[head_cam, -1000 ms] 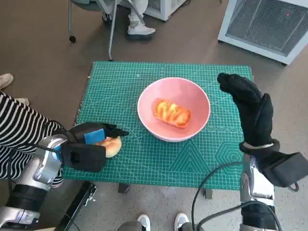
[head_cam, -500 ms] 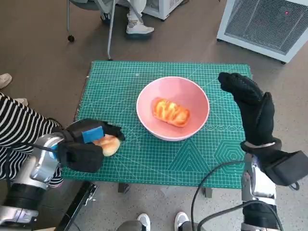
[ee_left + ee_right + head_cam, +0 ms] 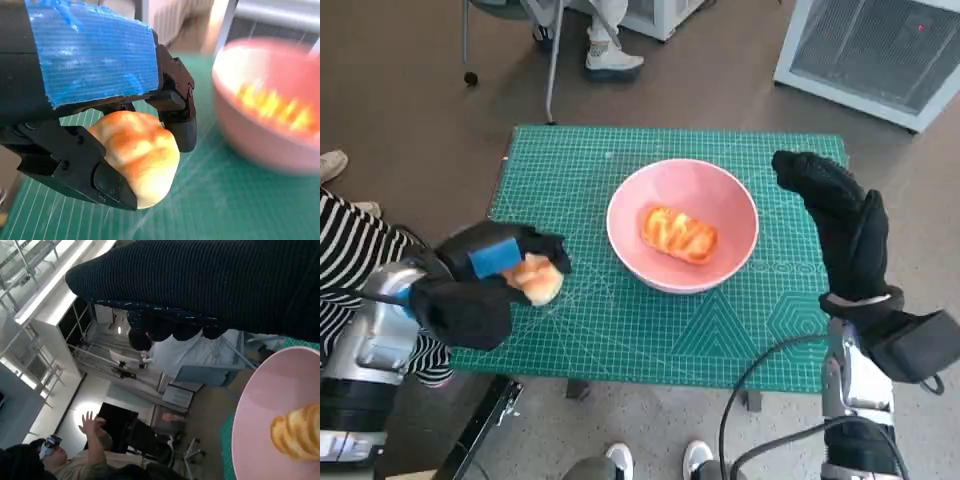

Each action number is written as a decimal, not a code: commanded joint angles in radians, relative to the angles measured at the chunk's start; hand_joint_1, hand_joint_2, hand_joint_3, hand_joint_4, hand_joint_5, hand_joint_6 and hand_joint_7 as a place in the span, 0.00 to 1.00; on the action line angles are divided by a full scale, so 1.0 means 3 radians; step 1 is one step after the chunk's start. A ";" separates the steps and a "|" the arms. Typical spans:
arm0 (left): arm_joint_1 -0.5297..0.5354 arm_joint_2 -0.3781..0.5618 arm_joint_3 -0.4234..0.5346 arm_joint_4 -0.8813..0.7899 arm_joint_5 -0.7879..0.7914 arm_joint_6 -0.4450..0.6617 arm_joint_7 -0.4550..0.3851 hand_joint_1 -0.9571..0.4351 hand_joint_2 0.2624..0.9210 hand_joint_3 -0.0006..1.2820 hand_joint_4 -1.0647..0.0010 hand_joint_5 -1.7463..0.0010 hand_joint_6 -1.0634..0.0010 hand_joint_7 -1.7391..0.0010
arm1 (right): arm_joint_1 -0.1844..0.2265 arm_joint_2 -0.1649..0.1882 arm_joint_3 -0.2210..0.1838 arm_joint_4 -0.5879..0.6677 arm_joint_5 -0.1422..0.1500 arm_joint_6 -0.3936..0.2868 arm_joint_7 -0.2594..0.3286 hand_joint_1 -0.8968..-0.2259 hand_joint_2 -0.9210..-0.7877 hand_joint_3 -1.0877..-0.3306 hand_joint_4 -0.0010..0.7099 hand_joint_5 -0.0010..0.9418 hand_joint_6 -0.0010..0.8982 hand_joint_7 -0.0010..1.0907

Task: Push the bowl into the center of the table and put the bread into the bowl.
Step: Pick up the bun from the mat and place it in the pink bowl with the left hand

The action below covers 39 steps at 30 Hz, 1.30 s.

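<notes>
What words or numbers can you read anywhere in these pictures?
None can be read.
The green cutting mat has fine grid lines and printed marks along its edges: too small to read.
The blue tape on the left hand, the pink bowl and the bread show no writing.

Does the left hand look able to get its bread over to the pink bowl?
Probably yes. The left hand holds the bread, and only bare mat lies between it and the bowl.
</notes>
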 commanded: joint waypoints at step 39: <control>-0.1897 -0.1458 -0.0956 0.1614 0.0478 0.0410 0.0090 0.67 0.84 0.14 0.58 0.80 0.64 0.61 | 0.0118 0.0008 -0.0092 -0.0071 0.0073 0.0045 0.0000 0.12 0.00 0.42 0.36 0.01 0.04 0.54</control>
